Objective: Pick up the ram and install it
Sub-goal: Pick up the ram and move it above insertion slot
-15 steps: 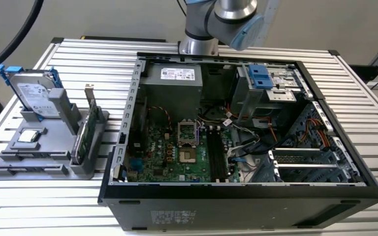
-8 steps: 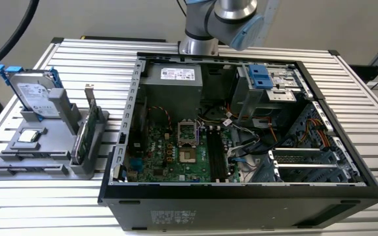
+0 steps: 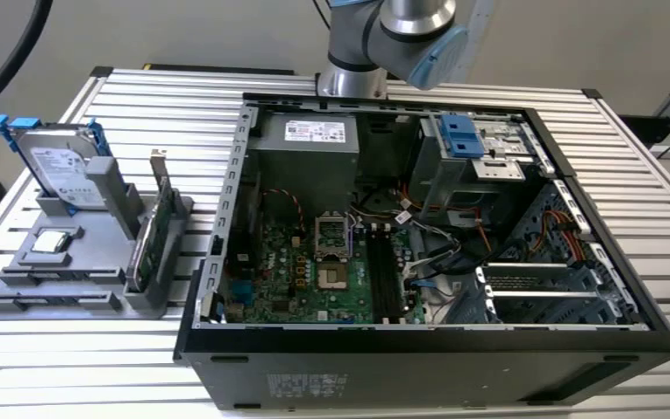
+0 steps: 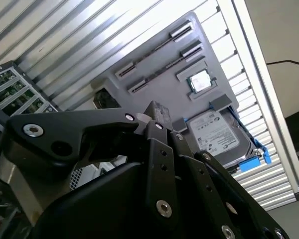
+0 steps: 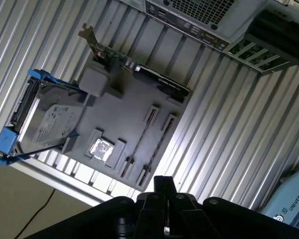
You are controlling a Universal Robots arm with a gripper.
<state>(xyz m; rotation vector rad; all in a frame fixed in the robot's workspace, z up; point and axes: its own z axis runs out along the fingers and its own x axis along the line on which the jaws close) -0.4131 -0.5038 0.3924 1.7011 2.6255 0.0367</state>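
Gripper [image 5: 163, 182] hangs over the gray holder tray [image 5: 134, 99]; closed; no stick seen in it.

Step, as judged: the pickup. Best done coming straight down, square to the stick, taking it mid-length and lifting vertically clear of the end holders.

Ram [image 5: 139, 141]: thin dark strip, edge-up in the tray, beside the processor chip [image 5: 100, 148], near the tabletop [image 3: 149, 96] edge on the exterior view's left. Open computer case [image 3: 428, 358] lies beyond.

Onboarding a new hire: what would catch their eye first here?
The open PC case, motherboard exposed, sits mid-frame in the exterior view. At that view's left a grey tray holds a blue-railed hard drive and a green card, both on edge. The arm rises behind the case.
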